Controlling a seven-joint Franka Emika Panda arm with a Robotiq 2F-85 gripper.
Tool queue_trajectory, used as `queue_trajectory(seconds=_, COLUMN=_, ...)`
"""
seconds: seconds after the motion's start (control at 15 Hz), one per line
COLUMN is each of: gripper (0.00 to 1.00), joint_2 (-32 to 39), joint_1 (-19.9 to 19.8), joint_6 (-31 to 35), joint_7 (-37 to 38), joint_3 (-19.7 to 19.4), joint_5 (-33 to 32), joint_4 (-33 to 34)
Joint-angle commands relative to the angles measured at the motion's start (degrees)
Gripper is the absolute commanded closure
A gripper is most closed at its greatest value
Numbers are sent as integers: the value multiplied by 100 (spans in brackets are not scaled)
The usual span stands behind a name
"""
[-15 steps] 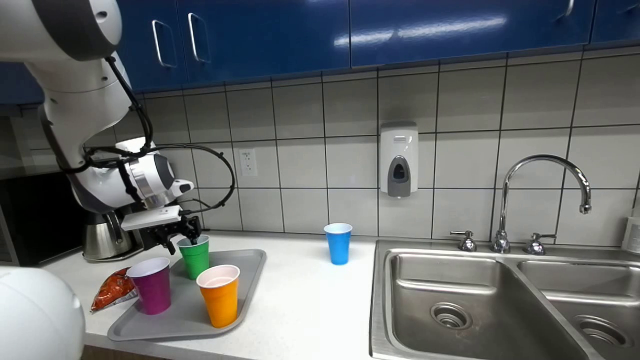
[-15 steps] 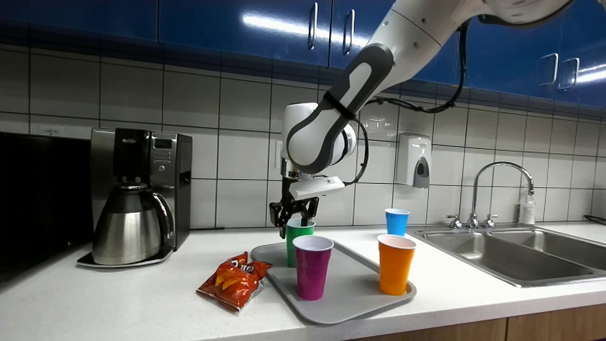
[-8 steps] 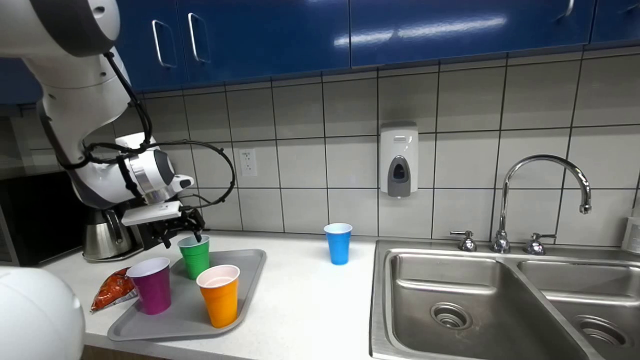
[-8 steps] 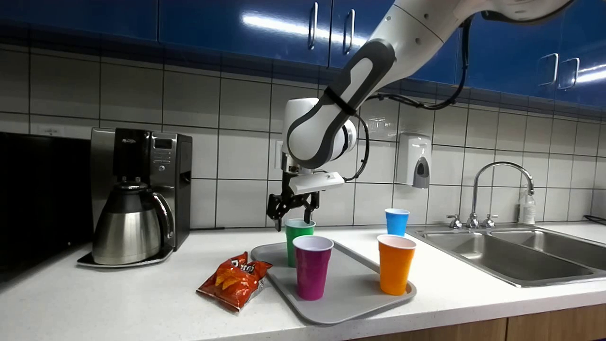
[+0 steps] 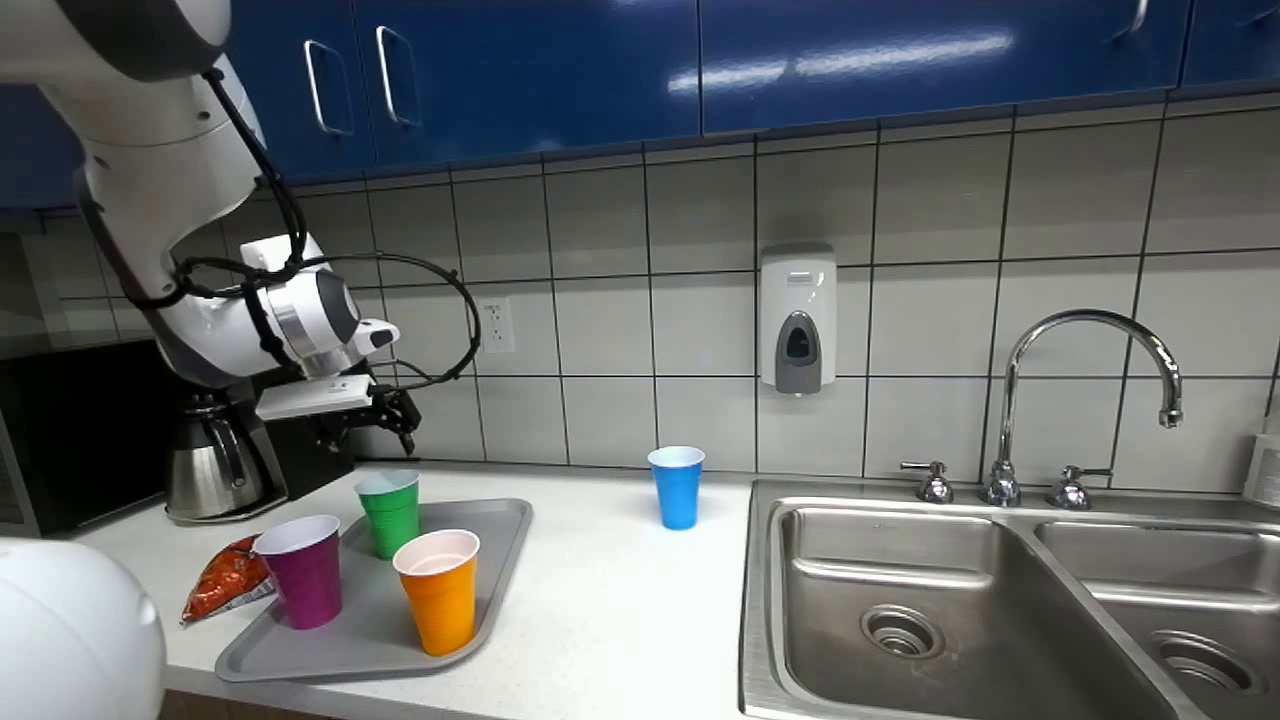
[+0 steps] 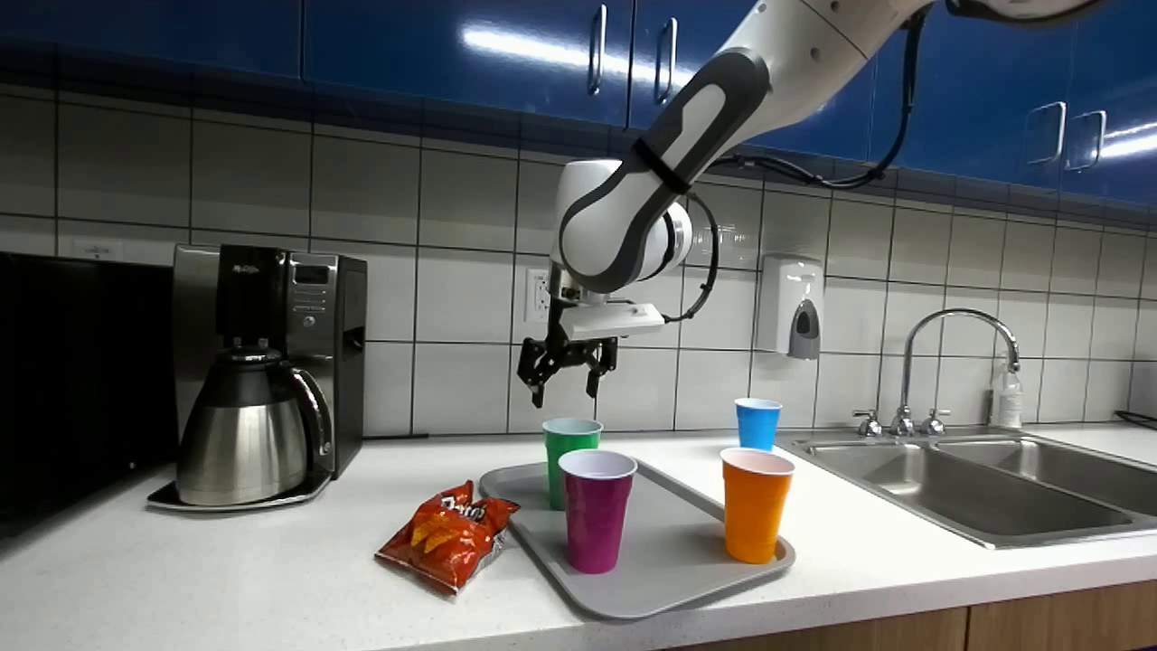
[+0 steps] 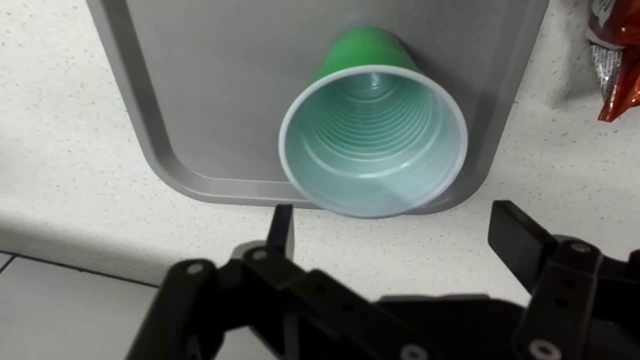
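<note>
Green cup (image 6: 571, 466): upright on the tray (image 6: 673, 542), near its wall-side edge
Gripper (image 6: 566, 393): spread wide apart above the green cup, clear of its rim
Purple cup (image 6: 597, 515): near the tray edge beside the chip bag (image 6: 447, 538)

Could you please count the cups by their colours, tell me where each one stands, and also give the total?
Green cup: 1, on the tray
Purple cup: 1, on the tray
Orange cup: 1, on the tray
Blue cup: 1, on the counter, off the tray
Total: 4
</note>
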Motion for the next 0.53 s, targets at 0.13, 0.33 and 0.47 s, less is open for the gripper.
queue_trajectory(seconds=0.13, gripper=0, joint_2=-221, joint_1=-332, joint_6=22, joint_7=16, joint_3=-23, joint_5=151, joint_4=-40)
queue_trajectory(seconds=0.33, gripper=0, joint_2=-249, joint_1=-545, joint_6=15, joint_7=-48, joint_3=-71, joint_5=289, joint_4=-24)
queue_trajectory(seconds=0.47, gripper=0, joint_2=-259, joint_1=-696, joint_6=-5, joint_7=-102, joint_3=-108, joint_5=416, joint_4=-6)
